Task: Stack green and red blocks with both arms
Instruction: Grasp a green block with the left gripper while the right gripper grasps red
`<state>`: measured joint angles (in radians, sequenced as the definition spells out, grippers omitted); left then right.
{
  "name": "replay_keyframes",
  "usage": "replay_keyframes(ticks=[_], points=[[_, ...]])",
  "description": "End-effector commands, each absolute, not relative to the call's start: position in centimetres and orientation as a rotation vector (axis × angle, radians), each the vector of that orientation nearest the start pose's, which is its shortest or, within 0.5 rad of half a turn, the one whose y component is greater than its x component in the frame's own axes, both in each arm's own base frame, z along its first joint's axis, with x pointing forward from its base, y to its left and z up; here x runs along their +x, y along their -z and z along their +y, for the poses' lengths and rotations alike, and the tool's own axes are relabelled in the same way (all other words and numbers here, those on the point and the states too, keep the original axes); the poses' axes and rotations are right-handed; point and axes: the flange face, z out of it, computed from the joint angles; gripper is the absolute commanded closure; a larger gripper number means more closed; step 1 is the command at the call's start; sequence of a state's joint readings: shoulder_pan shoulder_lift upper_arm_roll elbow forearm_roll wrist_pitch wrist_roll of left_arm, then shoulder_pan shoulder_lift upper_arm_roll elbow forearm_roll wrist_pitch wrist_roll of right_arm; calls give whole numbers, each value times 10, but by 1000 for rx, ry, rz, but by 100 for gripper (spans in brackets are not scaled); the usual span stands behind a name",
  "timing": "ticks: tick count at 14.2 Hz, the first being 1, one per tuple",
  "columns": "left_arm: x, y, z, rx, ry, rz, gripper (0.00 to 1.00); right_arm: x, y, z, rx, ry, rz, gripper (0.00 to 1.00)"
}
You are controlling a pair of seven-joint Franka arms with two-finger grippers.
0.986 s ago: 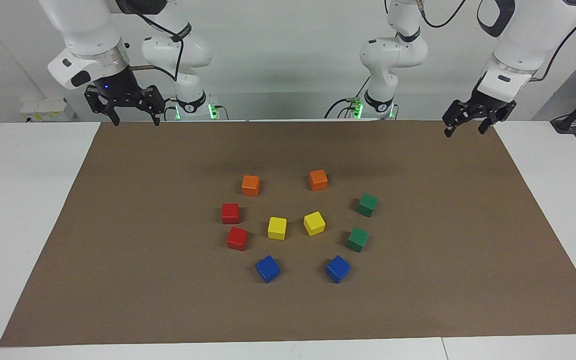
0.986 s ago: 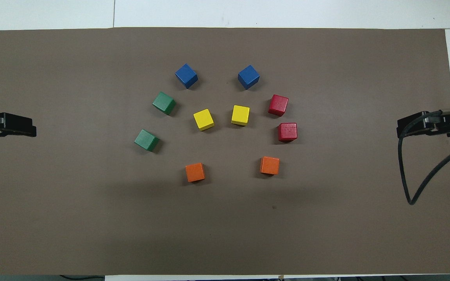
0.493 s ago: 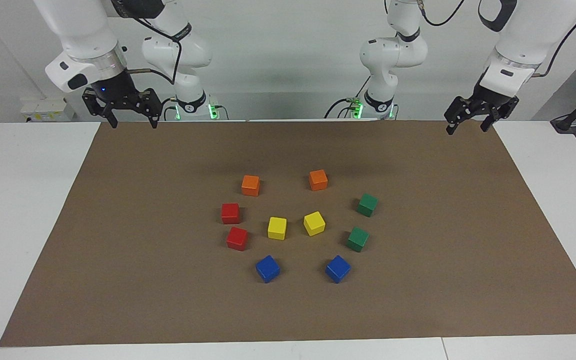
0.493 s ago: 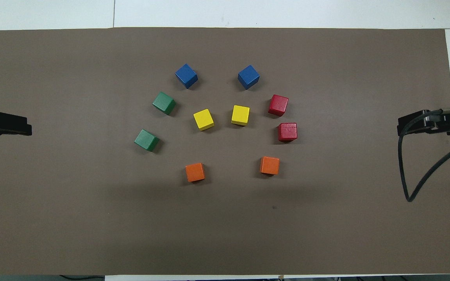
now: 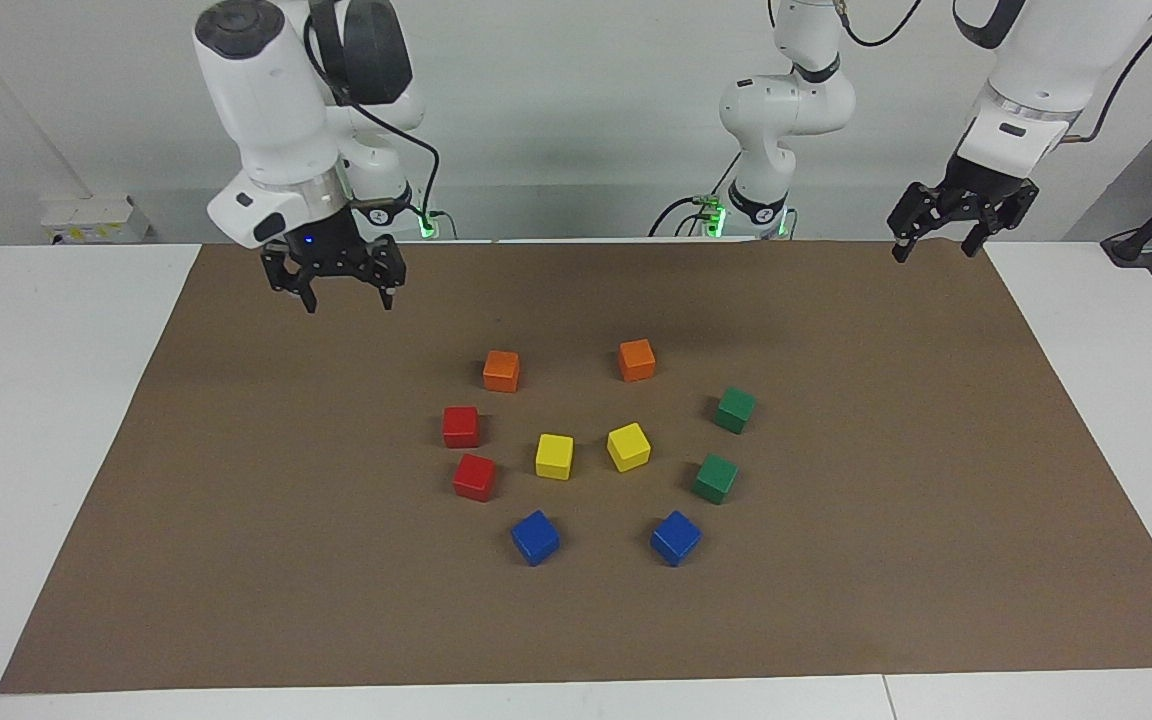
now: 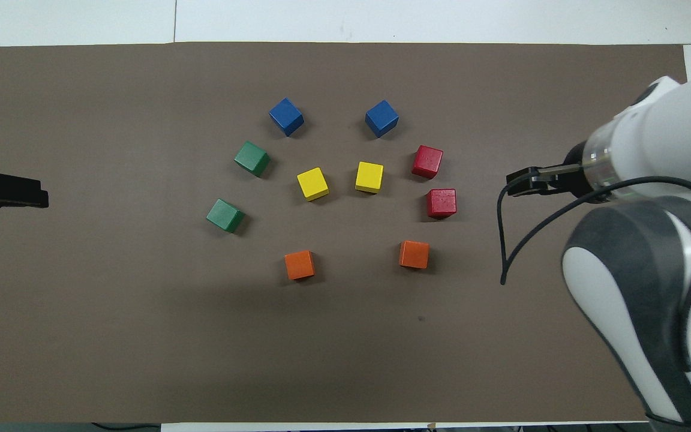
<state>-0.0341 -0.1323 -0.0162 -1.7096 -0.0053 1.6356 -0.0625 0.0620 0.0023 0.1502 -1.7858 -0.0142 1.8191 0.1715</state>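
Note:
Two red blocks (image 5: 461,426) (image 5: 474,477) lie side by side on the brown mat toward the right arm's end, also seen from overhead (image 6: 442,203) (image 6: 427,162). Two green blocks (image 5: 735,410) (image 5: 715,478) lie apart toward the left arm's end, and overhead (image 6: 225,215) (image 6: 252,158). My right gripper (image 5: 348,300) (image 6: 516,185) hangs open and empty above bare mat, between the red blocks and the mat's edge at its own end. My left gripper (image 5: 934,250) (image 6: 33,195) hangs open and empty over the mat's edge at the left arm's end.
Two orange cubes (image 5: 501,370) (image 5: 636,359) sit nearest the robots. Two yellow cubes (image 5: 554,456) (image 5: 628,446) sit in the middle of the ring and two blue cubes (image 5: 535,537) (image 5: 675,537) farthest out. The brown mat (image 5: 236,560) covers most of the white table.
The right arm has swung in from the mat's corner and come down over the mat, closer to the red blocks. The left gripper has barely shifted. No block has moved.

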Motion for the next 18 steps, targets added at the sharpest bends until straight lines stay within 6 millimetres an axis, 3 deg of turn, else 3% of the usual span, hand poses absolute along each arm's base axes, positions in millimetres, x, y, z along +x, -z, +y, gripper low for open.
replay_keyframes(ticks=[1, 5, 8, 11, 14, 18], points=[[511, -635, -27, -3138, 121, 5, 0, 569, -505, 131, -3127, 43, -51, 0], [508, -619, -33, -3132, 128, 199, 0, 575, -452, 151, -3117, 35, -60, 1], [506, -590, -63, -3124, 140, 312, 0, 573, -408, 154, -3115, 23, -70, 1], [504, -560, -95, -3133, 94, 468, 0, 570, -372, 168, -3116, -22, -62, 2], [494, -523, -135, -3123, 82, 607, 0, 572, -355, 180, -3115, -46, 12, 3], [506, -459, -177, -3100, 28, 709, 0, 578, -338, 201, -3104, -37, 147, 5]])
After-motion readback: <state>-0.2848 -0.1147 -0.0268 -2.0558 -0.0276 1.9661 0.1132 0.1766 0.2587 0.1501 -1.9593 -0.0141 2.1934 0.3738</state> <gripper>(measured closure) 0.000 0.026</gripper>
